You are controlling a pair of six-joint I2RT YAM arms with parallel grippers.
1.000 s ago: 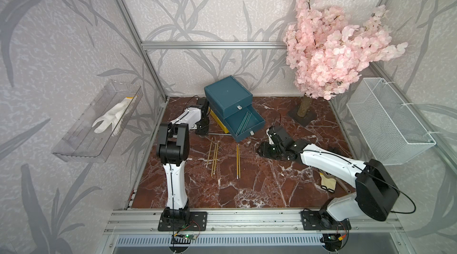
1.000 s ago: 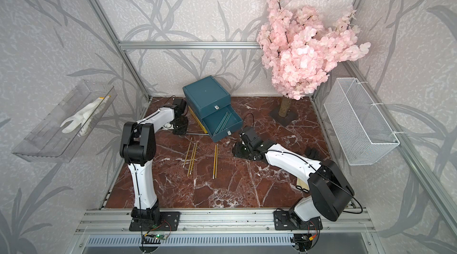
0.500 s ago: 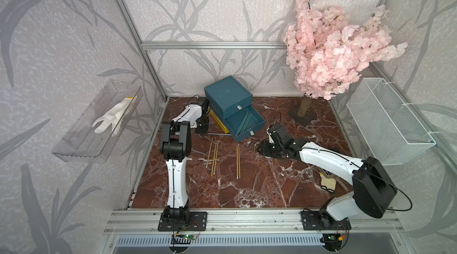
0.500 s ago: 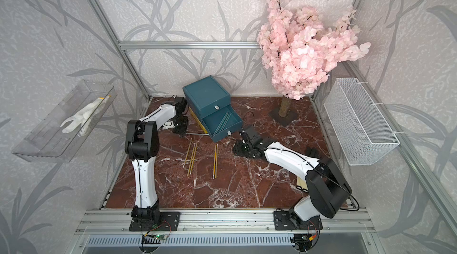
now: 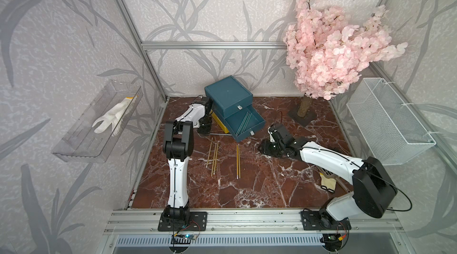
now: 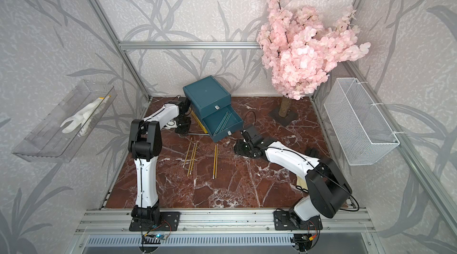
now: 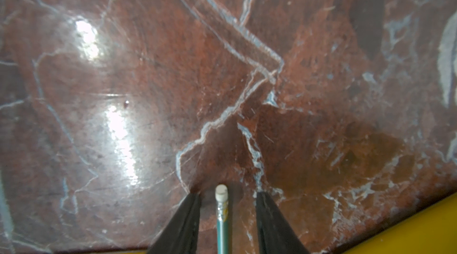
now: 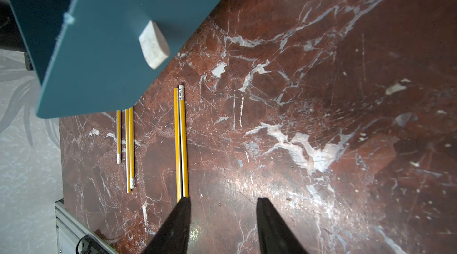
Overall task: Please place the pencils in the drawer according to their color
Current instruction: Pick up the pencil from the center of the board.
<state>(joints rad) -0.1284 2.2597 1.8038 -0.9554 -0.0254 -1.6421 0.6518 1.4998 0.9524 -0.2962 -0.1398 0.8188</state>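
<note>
The drawer [image 5: 230, 96] [image 6: 206, 93] stands at the back, its lower teal tier [image 5: 247, 129] pulled out with teal pencils [image 5: 244, 120] inside; a yellow tier [image 5: 218, 122] shows beneath. My left gripper [image 7: 228, 193] [image 5: 205, 129] is low on the floor left of the drawer, open, with a teal pencil [image 7: 222, 228] lying between its fingers, touching neither. Several yellow pencils [image 5: 214, 155] [image 5: 238, 161] [image 8: 181, 141] lie in front of the drawer. My right gripper [image 8: 223, 199] [image 5: 263, 147] is open and holds nothing, right of the pulled-out tier.
A pink blossom tree [image 5: 329, 54] stands at the back right. A white wire basket [image 5: 385, 121] hangs on the right wall. On the left wall is a clear tray [image 5: 81, 141] holding a white glove [image 5: 111, 116]. A pale glove [image 5: 326, 183] lies under the right arm.
The left arm's elbow has shifted slightly rightward, with its gripper still low beside the drawer. The right arm has barely moved.
</note>
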